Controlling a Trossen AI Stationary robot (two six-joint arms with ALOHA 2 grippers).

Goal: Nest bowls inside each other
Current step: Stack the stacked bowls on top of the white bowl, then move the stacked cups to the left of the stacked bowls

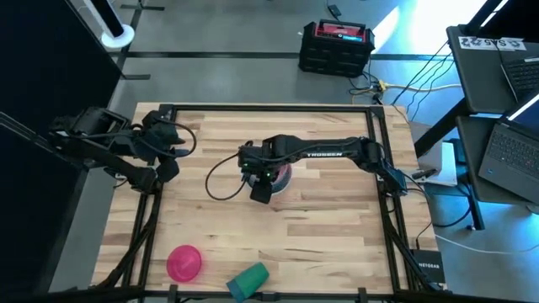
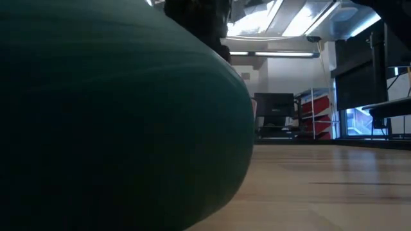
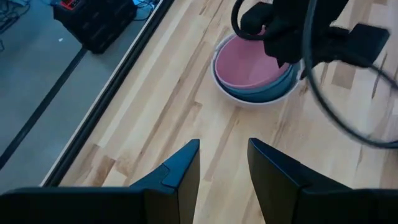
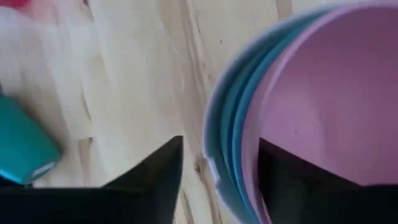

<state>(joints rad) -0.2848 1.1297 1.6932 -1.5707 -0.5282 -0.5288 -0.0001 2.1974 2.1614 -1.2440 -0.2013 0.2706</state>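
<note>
A nested stack of bowls (image 3: 252, 71) stands on the table's middle, with a white one outermost, blue rims inside it and a pale pink bowl (image 4: 336, 106) innermost. My right gripper (image 1: 268, 181) points down over the stack's near-left rim, open. One finger (image 4: 158, 171) stands outside the stack, clear of it, and the other (image 4: 292, 177) inside the pink bowl. A magenta bowl (image 1: 184, 262) lies alone near the table's front edge. My left gripper (image 3: 224, 165) waits open at the table's far left, holding nothing. My right gripper straddles the stacked rims (image 4: 233, 124) from above. Bare wood shows between its outer finger and the stack. Its inner finger stands close to the pink bowl's inner wall (image 4: 264, 134); whether it touches I cannot tell. The stack rests on the table.
A green cup (image 1: 247, 280) lies on its side near the front edge, right of the magenta bowl, and fills the left half of the low view (image 2: 115, 115). A black cable loops from my right arm (image 1: 221, 181) over the table left of the stack.
</note>
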